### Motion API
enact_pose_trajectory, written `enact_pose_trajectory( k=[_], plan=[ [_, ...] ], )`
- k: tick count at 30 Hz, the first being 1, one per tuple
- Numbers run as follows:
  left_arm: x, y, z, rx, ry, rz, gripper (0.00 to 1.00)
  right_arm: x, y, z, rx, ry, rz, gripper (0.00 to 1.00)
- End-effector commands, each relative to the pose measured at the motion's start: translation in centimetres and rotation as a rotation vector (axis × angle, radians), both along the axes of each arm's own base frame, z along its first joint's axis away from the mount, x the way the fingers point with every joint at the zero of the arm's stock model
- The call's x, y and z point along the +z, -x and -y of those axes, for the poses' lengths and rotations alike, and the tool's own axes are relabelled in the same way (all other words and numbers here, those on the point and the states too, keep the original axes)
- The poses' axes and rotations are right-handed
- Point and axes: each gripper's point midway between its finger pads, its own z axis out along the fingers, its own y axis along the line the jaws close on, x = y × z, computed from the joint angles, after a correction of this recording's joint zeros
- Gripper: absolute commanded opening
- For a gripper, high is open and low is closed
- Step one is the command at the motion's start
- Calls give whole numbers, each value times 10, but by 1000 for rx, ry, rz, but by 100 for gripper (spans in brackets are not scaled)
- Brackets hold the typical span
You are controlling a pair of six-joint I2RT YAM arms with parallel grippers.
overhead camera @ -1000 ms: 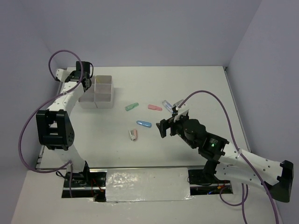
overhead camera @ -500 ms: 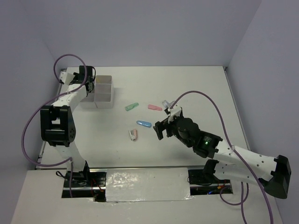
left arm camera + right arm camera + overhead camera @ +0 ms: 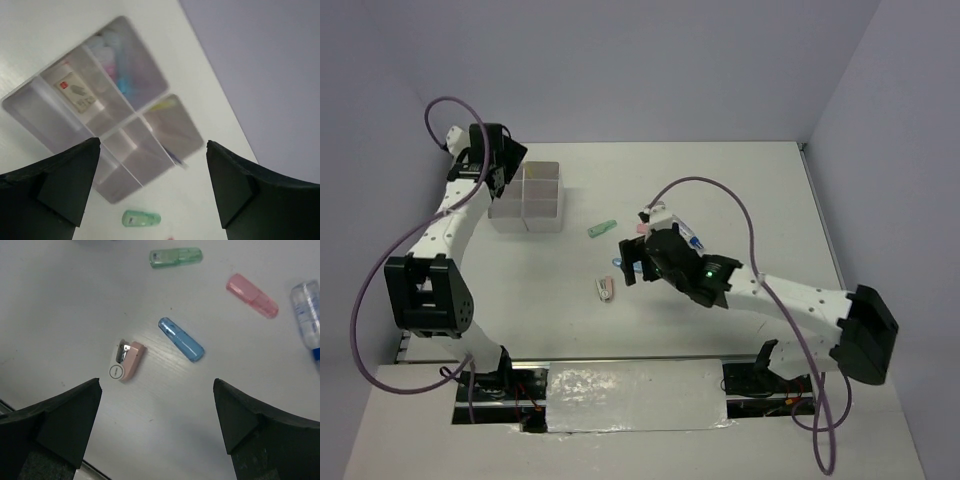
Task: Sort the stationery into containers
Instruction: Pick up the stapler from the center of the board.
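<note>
The containers [image 3: 527, 197], a translucent 2x3 box block [image 3: 125, 125], stand at the far left and hold several pieces. My left gripper [image 3: 498, 160] hovers open just above them, empty [image 3: 152, 150]. Loose stationery lies mid-table: a green stick [image 3: 603, 228] [image 3: 142, 218] [image 3: 176, 256], a pink stick [image 3: 251, 295], a blue stick [image 3: 181, 339], a small pink-and-white piece [image 3: 606, 288] [image 3: 126, 360] and a clear pen with a blue tip [image 3: 310, 315]. My right gripper [image 3: 635, 262] hangs open above the blue stick and the pink-and-white piece [image 3: 157, 385], touching nothing.
The right arm's body covers part of the pink stick and the clear pen in the top view. The back wall runs close behind the containers. Both arm bases and a taped strip [image 3: 635, 395] line the near edge.
My left gripper has opened wide and shifted slightly back-left over the containers. The right arm has swung left, bringing its open gripper over the loose pieces.
</note>
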Motion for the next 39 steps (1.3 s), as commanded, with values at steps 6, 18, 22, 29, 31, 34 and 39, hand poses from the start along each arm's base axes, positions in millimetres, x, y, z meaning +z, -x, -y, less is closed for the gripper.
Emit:
enact_pose_trajectory(
  k=[6,18,22,29,31,34,39],
  plan=[
    [111,101,72,-499,-53,234,99,-61,6,-83,-135,116,-213,100],
    [106,198,77,-742,-256,181,99,-134,5,-101,-126,260,-277,99],
    [85,205,75,-761,-265,131,99,-155,5,-105,-92,268,-304,92],
    [58,204,76,-767,-248,99,99,-166,13,-111,-20,249,-309,38],
    [51,202,77,-767,-237,87,99,-166,15,-107,-4,259,-298,0],
    [43,203,87,-798,-183,90,99,-150,15,-102,20,217,-243,0],
    [54,216,140,-1007,42,248,99,-63,26,-106,170,-45,3,0]
  ],
)
